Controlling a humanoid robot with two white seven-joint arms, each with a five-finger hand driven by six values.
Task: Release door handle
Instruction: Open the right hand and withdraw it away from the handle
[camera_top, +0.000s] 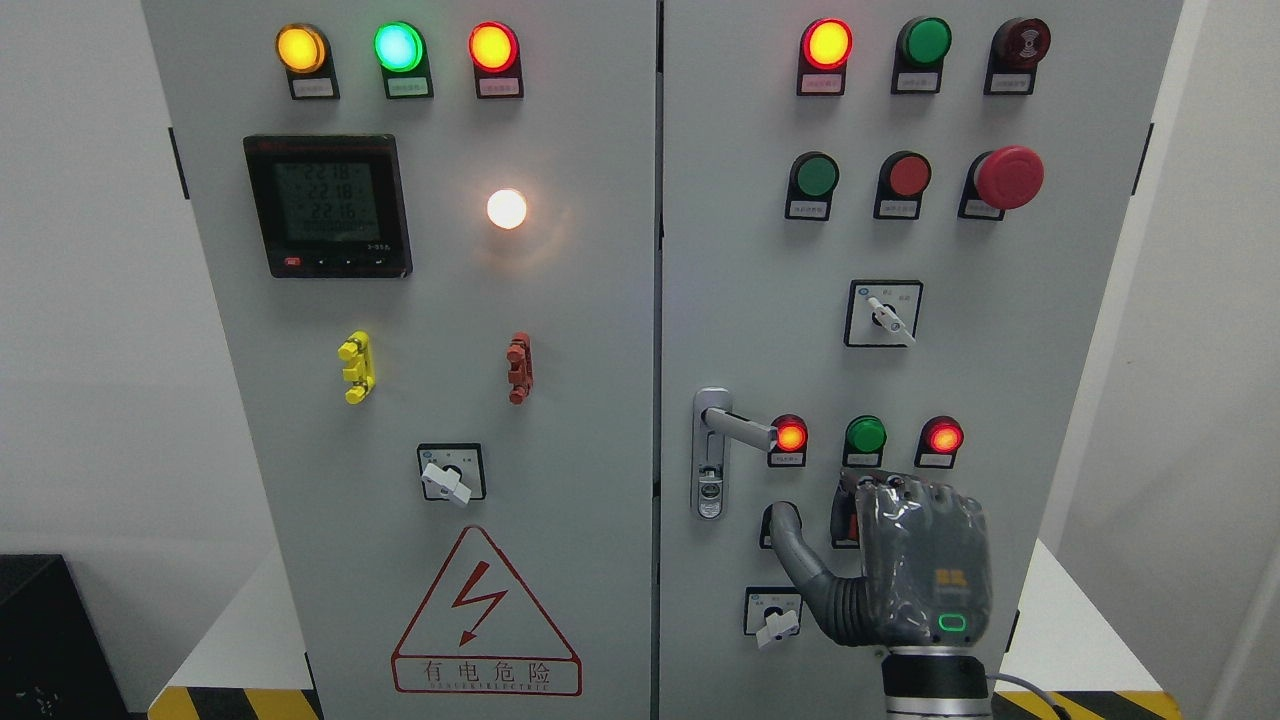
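Note:
The silver door handle (738, 428) sits on the left edge of the right cabinet door (1000, 380), its lever pointing right and slightly down from a vertical lock plate (710, 470). My right hand (840, 510) hovers below and to the right of the lever, clear of it. Its back faces me, the thumb (790, 540) is spread left and the fingers (890, 490) point up toward the panel, holding nothing. It covers part of two buttons on the panel. My left arm does not show.
Lit red lamps (790, 436) and a green one (865, 436) sit just right of the lever. A rotary switch (775, 625) is under the thumb. The left door (450, 400) carries a meter, lamps, a switch and a warning triangle. Yellow-black tape (240, 703) marks the floor edge.

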